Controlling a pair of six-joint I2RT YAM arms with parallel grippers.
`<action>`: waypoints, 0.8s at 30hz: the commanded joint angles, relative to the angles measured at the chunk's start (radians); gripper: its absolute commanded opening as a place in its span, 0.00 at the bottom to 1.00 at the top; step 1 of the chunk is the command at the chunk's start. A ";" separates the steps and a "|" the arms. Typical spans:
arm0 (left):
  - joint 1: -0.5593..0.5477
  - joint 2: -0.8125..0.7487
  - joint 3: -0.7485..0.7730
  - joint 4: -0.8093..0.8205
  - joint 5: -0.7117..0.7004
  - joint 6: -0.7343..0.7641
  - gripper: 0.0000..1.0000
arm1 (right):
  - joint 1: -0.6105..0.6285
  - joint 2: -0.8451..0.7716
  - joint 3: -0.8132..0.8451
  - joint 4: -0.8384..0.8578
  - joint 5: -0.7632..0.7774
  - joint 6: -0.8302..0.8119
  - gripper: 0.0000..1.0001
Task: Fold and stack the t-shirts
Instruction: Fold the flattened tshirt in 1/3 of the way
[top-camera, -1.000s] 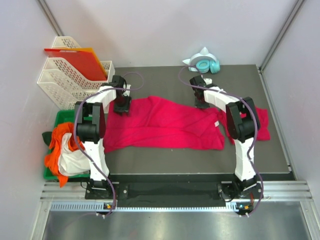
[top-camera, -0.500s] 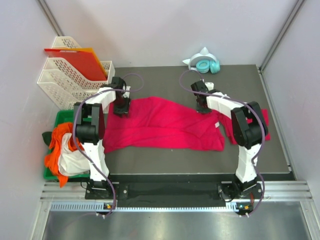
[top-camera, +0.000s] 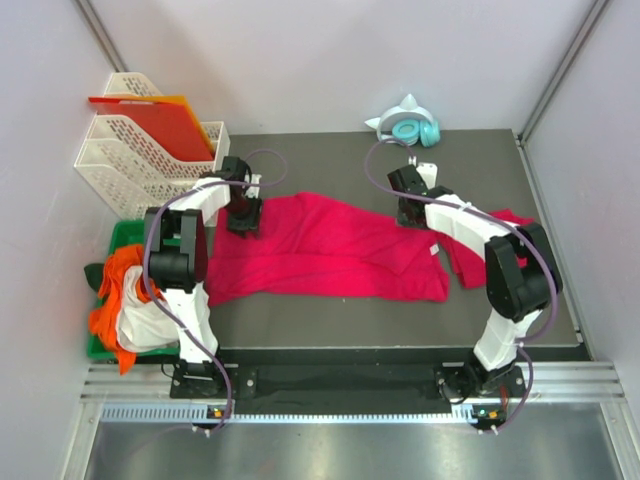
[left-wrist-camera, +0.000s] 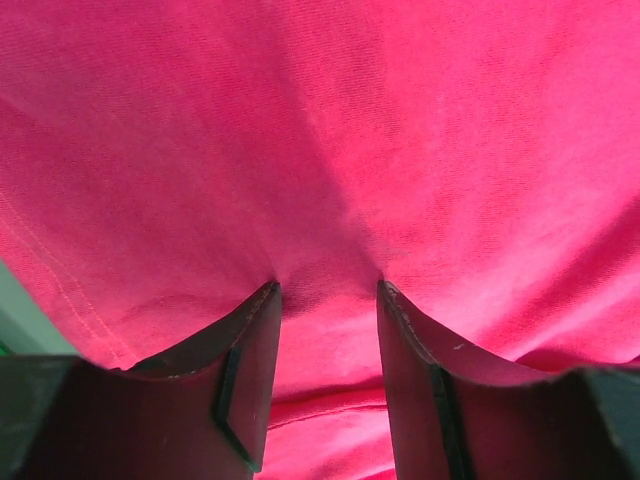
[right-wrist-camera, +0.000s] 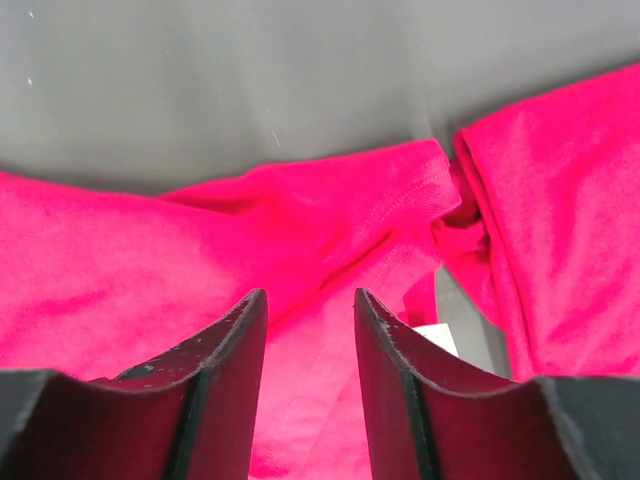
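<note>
One crimson-pink cotton t-shirt (top-camera: 320, 250) lies spread and rumpled across the middle of the dark grey worktop (top-camera: 320, 160). Its white neck label (top-camera: 434, 249) shows near the right end. A second crimson-pink t-shirt (top-camera: 465, 265) lies just beside it on the right, partly under the right arm (top-camera: 470, 225). The left claw (left-wrist-camera: 328, 290) stands with fingers partway apart, tips pressed on the first shirt's far left corner, cloth puckering between them. The right claw (right-wrist-camera: 310, 295) has its fingers apart and holds nothing, just over the same shirt's far right edge.
</note>
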 joint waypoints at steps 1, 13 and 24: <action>0.002 -0.043 -0.012 0.002 0.036 -0.012 0.47 | 0.009 0.012 0.070 0.011 0.037 -0.009 0.43; 0.002 -0.108 -0.040 0.000 0.028 0.008 0.46 | 0.223 -0.128 -0.129 -0.014 0.023 0.101 0.15; 0.002 -0.201 -0.048 -0.022 0.102 0.011 0.45 | 0.372 -0.149 -0.227 -0.080 0.121 0.333 0.32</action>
